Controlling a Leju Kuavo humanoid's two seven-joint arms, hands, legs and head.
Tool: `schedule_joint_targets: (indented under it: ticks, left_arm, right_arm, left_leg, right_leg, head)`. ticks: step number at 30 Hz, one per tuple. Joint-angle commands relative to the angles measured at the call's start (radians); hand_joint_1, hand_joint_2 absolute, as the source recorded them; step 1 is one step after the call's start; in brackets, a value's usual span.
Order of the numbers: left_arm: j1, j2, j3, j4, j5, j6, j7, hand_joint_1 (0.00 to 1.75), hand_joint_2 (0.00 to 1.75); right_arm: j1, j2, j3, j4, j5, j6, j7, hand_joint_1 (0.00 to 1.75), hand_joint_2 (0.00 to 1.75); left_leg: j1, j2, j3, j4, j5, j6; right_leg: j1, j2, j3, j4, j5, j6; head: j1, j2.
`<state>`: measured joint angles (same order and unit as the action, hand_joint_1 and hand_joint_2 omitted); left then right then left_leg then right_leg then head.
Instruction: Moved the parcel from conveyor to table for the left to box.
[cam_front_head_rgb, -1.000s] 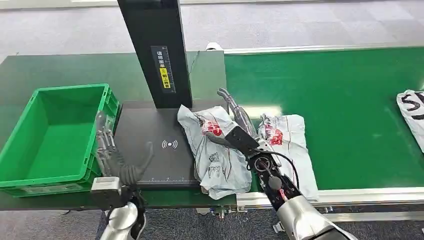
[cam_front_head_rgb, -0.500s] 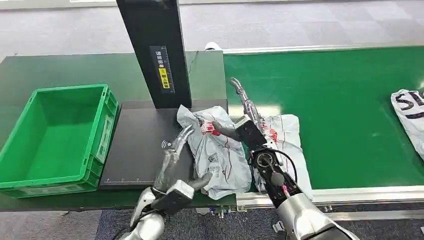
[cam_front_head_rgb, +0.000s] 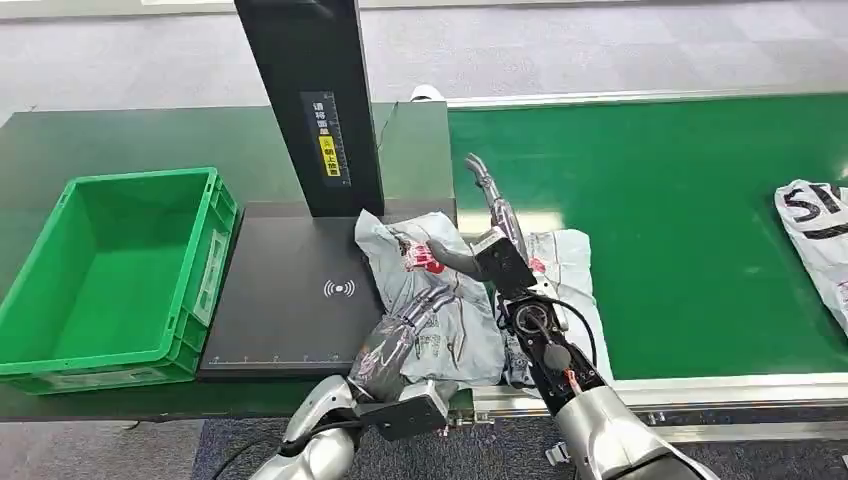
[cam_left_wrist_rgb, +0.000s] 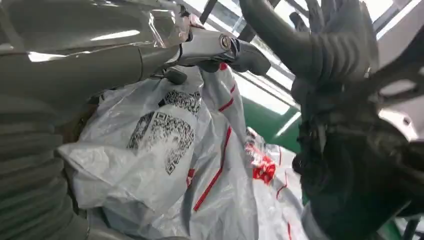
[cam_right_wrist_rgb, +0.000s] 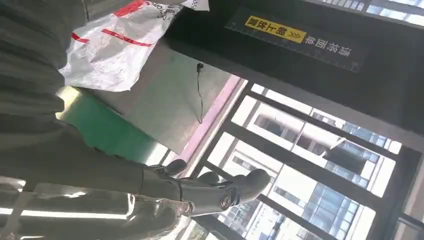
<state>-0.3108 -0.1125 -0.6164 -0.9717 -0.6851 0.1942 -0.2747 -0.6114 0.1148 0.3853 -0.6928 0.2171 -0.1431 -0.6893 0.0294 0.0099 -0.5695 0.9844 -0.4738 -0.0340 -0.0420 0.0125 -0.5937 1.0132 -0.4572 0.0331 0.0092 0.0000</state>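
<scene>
The parcel (cam_front_head_rgb: 432, 300), a crumpled grey poly bag with red print, lies on the right part of the black scanner pad (cam_front_head_rgb: 290, 300), its right edge hanging over the seam toward the green conveyor (cam_front_head_rgb: 700, 230); a second grey bag (cam_front_head_rgb: 565, 290) lies just beside it on the belt, touching or overlapping it. The left hand (cam_front_head_rgb: 405, 335) rests on the near part of the parcel with fingers laid over the film; whether they have actually closed on it I cannot tell. The right hand (cam_front_head_rgb: 490, 235) stands at the parcel's far right side, fingers spread and pointing up and away, holding nothing.

The main risk, as I judge it, is a poor grip: the film is slack and slippery, so the fingers may pinch only a fold and the bag may slide out on the way to the green crate (cam_front_head_rgb: 110, 270), well to the left; the neighbouring bag may be dragged along if the two overlap; the right hand stands close enough for the two hands to collide.
</scene>
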Motion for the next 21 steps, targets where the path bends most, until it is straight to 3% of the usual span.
schedule_joint_targets:
  ticks: [1, 6, 11, 16, 17, 18, 19, 21]
  left_arm:
    - [-0.023, -0.017, 0.006, 0.095, -0.039, -0.023, 0.021, 0.00, 1.75]
    - [-0.028, -0.017, 0.002, 0.120, -0.097, -0.036, 0.057, 0.00, 1.75]
    - [-0.049, -0.019, -0.037, 0.201, -0.284, -0.005, 0.194, 0.00, 1.75]
    - [-0.028, -0.013, -0.022, 0.185, -0.369, -0.023, 0.225, 0.00, 1.75]
    - [-0.023, -0.012, -0.019, 0.183, -0.384, -0.025, 0.231, 0.23, 1.75]
    - [-0.015, -0.011, -0.008, 0.181, -0.401, -0.024, 0.234, 0.73, 1.75]
    - [-0.009, -0.010, -0.001, 0.179, -0.409, -0.018, 0.232, 1.52, 1.75]
    - [-0.002, -0.007, 0.017, 0.178, -0.424, -0.007, 0.229, 1.75, 1.75]
  right_arm:
    - [-0.001, -0.016, -0.030, -0.012, 0.004, 0.008, 0.006, 0.00, 1.75]
    - [0.014, -0.019, -0.038, -0.028, 0.011, 0.012, 0.009, 0.00, 1.75]
    - [0.021, -0.020, -0.046, -0.035, 0.015, 0.015, 0.012, 0.00, 1.75]
    - [0.036, -0.021, -0.056, -0.062, 0.016, 0.025, 0.014, 0.00, 1.75]
    - [0.039, -0.021, -0.058, -0.070, 0.016, 0.027, 0.013, 0.00, 1.75]
    - [0.050, -0.023, -0.061, -0.089, 0.016, 0.031, 0.013, 0.00, 1.75]
    - [0.059, -0.026, -0.064, -0.106, 0.017, 0.032, 0.013, 0.00, 1.75]
    - [0.079, -0.032, -0.070, -0.147, 0.017, 0.038, 0.015, 0.00, 1.75]
  left_leg:
    - [0.001, -0.003, 0.002, -0.001, 0.000, 0.003]
    - [0.000, -0.003, 0.002, -0.001, 0.000, 0.003]
    - [0.000, -0.003, 0.002, -0.002, 0.001, 0.003]
    - [0.000, -0.002, 0.002, -0.001, 0.000, 0.002]
    - [0.000, -0.002, 0.001, -0.001, 0.000, 0.002]
    - [0.000, -0.002, 0.002, -0.001, 0.000, 0.002]
    - [0.000, -0.002, 0.001, -0.001, 0.000, 0.002]
    - [0.000, -0.002, 0.002, -0.002, 0.000, 0.003]
  right_leg:
    - [0.002, -0.003, 0.003, -0.002, 0.000, -0.004]
    - [0.001, -0.003, 0.003, -0.002, 0.000, -0.003]
    - [0.001, -0.003, 0.003, -0.002, 0.000, -0.004]
    - [0.001, -0.003, 0.002, -0.001, 0.000, -0.003]
    - [0.001, -0.002, 0.002, -0.001, 0.000, -0.003]
    - [0.001, -0.002, 0.002, -0.002, 0.000, -0.004]
    - [0.001, -0.002, 0.002, -0.001, 0.000, -0.003]
    - [0.001, -0.002, 0.003, -0.002, 0.000, -0.003]
  head:
    - [0.000, 0.000]
    - [0.000, 0.000]
    - [0.000, 0.000]
    - [0.000, 0.000]
    - [0.000, 0.000]
    - [0.000, 0.000]
    - [0.000, 0.000]
    - [0.000, 0.000]
